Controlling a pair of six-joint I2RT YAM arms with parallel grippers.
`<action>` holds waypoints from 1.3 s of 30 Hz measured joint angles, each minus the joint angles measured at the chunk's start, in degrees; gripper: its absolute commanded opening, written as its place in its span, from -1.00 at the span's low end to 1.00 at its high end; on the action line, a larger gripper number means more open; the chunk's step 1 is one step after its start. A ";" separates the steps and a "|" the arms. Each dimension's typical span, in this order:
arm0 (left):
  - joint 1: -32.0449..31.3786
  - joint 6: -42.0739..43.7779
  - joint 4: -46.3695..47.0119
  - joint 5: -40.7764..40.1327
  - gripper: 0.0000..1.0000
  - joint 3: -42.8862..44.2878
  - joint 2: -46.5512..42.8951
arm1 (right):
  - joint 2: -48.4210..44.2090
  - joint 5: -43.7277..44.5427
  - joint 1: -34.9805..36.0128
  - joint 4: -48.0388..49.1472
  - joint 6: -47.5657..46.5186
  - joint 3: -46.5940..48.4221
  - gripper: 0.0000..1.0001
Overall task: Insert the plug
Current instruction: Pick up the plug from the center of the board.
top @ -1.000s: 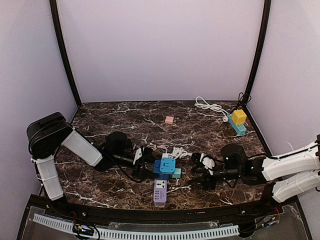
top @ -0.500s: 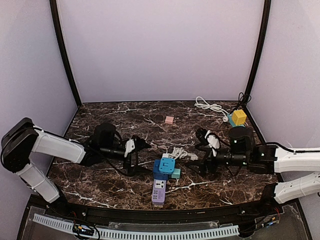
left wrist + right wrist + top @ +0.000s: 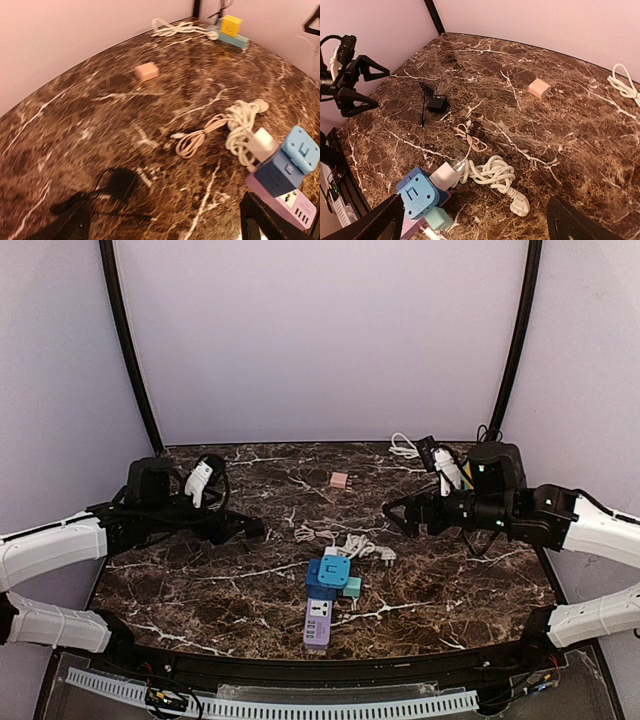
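A purple power strip [image 3: 319, 622] lies at the front centre with a blue cube adapter [image 3: 328, 575], a teal adapter [image 3: 351, 587] and a white charger [image 3: 333, 553] on it. A coiled white cable [image 3: 492, 172] lies beside it, its white plug [image 3: 520, 205] loose on the marble. My left gripper [image 3: 250, 530] is open and empty, raised to the left of the strip. My right gripper [image 3: 398, 518] is open and empty, raised to the right of the strip. In both wrist views the fingers stand wide apart at the lower corners.
A thin pink cable [image 3: 470, 137] runs from the white charger. A black adapter [image 3: 437, 104] with its lead lies left of centre. A pink cube [image 3: 339, 480] sits at the back. A yellow cube [image 3: 230, 24] on a teal strip and another white cable [image 3: 402, 447] lie in the back right corner.
Both arms have lifted from beside the power strip and drawn back. The left went left, the right went right and back. The strip and adapters stay put.
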 measured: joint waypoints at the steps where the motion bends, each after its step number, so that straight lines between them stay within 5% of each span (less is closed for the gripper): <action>1: 1.77 -1.86 -2.14 -1.25 0.88 0.17 -0.92 | 0.31 -0.57 -0.72 -0.87 0.87 0.70 0.97; 9: 11.58 -8.07 -15.26 -5.79 0.80 0.09 -6.60 | -2.32 -1.44 -3.69 -5.70 8.04 2.71 0.97; 18: 15.37 -13.66 -11.72 -1.57 0.72 -5.31 -9.42 | 5.64 -6.58 -13.05 -7.48 8.15 8.44 0.97; 28: 15.32 -11.13 -8.35 7.39 0.76 -2.89 7.85 | 30.93 -7.61 -19.50 -11.19 10.69 23.74 0.97; 39: 13.53 10.95 -13.05 12.96 0.71 17.14 27.85 | 46.62 -10.88 -19.82 -20.85 16.85 42.56 0.97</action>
